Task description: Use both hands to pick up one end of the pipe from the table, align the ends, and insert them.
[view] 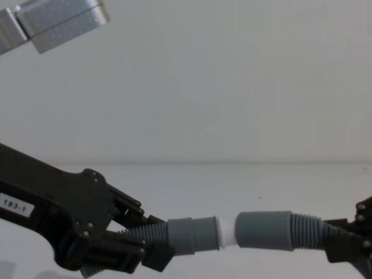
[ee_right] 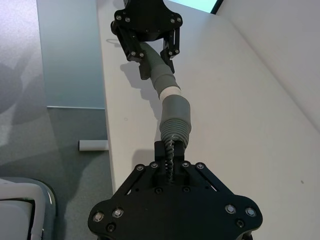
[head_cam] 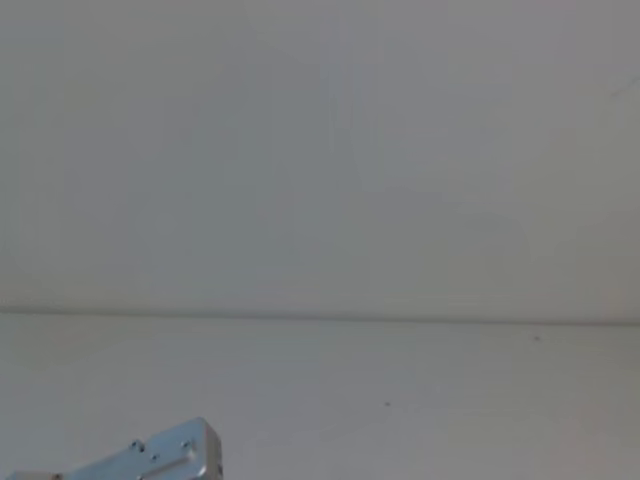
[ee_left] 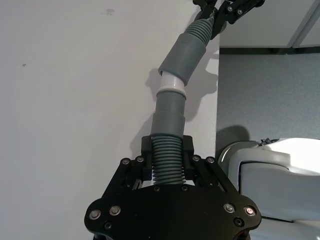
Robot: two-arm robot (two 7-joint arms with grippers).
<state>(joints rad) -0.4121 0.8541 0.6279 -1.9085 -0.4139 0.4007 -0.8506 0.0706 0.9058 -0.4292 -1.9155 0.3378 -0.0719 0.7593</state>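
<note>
Left gripper [ee_left: 166, 162] clamps one ribbed hose piece [ee_left: 167, 159]; right gripper [ee_right: 170, 160] at 4 o'clock pinches the socket piece [ee_right: 175, 120]. Bendy, so probably grip near the cuffs.

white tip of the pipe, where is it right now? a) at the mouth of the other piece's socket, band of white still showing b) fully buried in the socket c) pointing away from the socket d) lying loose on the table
a: in the chest view the white tip on the left gripper's piece meets the wider socket of the piece held by the right gripper, with a white band still exposed between the grey cuffs.
</note>
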